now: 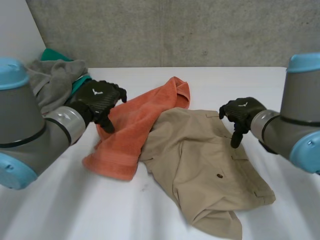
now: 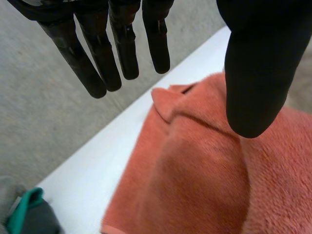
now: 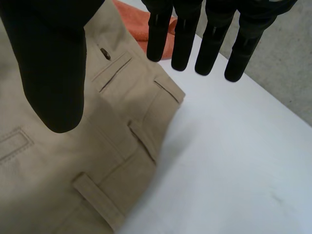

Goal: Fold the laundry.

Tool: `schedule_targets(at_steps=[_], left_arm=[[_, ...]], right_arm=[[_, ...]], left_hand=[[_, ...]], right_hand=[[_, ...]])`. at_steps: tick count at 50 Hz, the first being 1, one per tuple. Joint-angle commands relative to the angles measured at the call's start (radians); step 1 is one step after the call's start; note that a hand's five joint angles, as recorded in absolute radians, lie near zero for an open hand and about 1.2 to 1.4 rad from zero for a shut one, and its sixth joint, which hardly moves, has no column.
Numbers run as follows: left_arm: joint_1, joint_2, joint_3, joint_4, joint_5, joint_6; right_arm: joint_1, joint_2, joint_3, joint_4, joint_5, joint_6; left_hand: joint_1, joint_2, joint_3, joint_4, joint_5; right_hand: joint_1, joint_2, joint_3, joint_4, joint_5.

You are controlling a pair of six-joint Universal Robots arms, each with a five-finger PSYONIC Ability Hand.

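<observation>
**A:** What is recorded, largest first?

**B:** One white table (image 1: 65, 210). Right of centre, one pair of tan trousers (image 1: 200, 165) is spread out, rumpled. One orange towel (image 1: 130, 135) is laid touching them on the left, and its edge appears to be tucked under the trousers. At the far left corner, one grey garment (image 1: 52, 80) is heaped with one teal piece (image 1: 50, 54).

**A:** And the hands?

**B:** Two are counted. The left hand (image 1: 97, 100) is held over the towel's left edge. The right hand (image 1: 240, 112) is held over the trousers' waistband. On each, the fingers are kept straight with the thumb set wide apart, and nothing is gripped.

**A:** How is the cloth expected to handle?

**B:** The trousers are judged light and limp, firmer only along the waistband. They are best taken at the waistband corners, where the doubled cloth can be pinched cleanly. The towel is judged thick, soft and not slippery, so its corners are preferred.

**A:** Small details?

**B:** Three belt loops (image 3: 144, 141) are counted beneath the right hand, and one button (image 3: 105, 52) beside a pocket slit.
</observation>
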Motion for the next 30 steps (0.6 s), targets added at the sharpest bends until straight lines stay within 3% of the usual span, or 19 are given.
schedule_targets(at_steps=[1,10,14,15,18,25,30], left_arm=[[-0.015,-0.166,0.089,-0.008,-0.030,0.008],[-0.037,-0.335,0.272,-0.146,-0.068,0.017],[-0.043,-0.376,0.355,-0.235,-0.038,0.015],[-0.040,-0.390,0.390,-0.266,-0.030,0.015],[-0.025,-0.399,0.447,-0.297,-0.030,0.014],[0.107,-0.349,0.661,-0.281,-0.200,-0.028],[0.242,-0.301,0.842,-0.180,-0.347,-0.055]], right_arm=[[0.026,0.066,0.075,-0.179,-0.007,0.117],[0.064,0.091,0.107,-0.218,0.003,0.051],[0.071,0.082,0.121,-0.235,0.007,0.002],[0.072,0.077,0.125,-0.242,0.007,-0.012],[0.072,0.069,0.134,-0.253,0.007,-0.031],[0.074,0.045,0.151,-0.270,0.007,-0.055],[0.084,0.037,0.154,-0.270,0.007,-0.063]], left_hand=[[-0.075,-0.093,-0.094,-0.089,-0.086],[0.016,-0.002,-0.004,0.002,0.005],[0.496,0.478,0.477,0.482,0.485],[0.861,0.843,0.841,0.847,0.850],[0.890,0.873,0.871,0.876,0.879],[0.890,0.873,0.871,0.876,0.879],[0.890,0.873,0.871,0.876,0.879]], right_hand=[[-0.054,-0.045,-0.053,-0.046,-0.025],[-0.042,-0.034,-0.041,-0.034,-0.013],[-0.042,-0.034,-0.041,-0.034,-0.013],[-0.042,-0.034,-0.041,-0.034,-0.013],[-0.042,-0.034,-0.041,-0.034,-0.013],[-0.042,-0.034,-0.041,-0.034,-0.013],[-0.045,-0.037,-0.044,-0.037,-0.016]])
